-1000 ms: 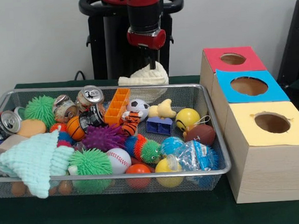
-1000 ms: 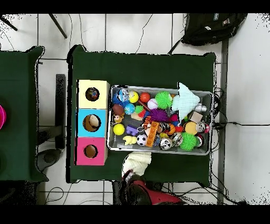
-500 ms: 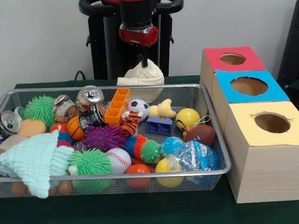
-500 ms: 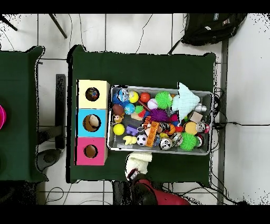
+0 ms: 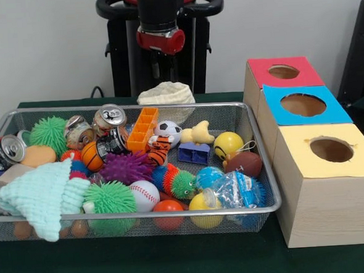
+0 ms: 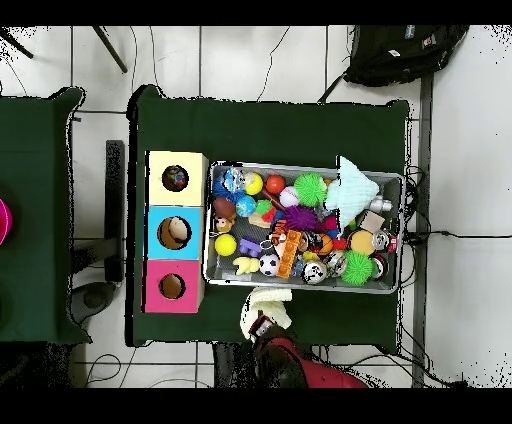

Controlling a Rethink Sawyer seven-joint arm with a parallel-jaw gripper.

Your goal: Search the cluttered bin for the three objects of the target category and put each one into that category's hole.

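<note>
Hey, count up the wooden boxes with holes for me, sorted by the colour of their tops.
red-topped box: 1
blue-topped box: 1
yellow-topped box: 1
Total: 3

The red-and-black arm (image 5: 158, 17) hangs upright, wrist pointing straight down; its tool (image 5: 160, 68) shows only as dark shapes, so its grip seems unreadable.
</note>
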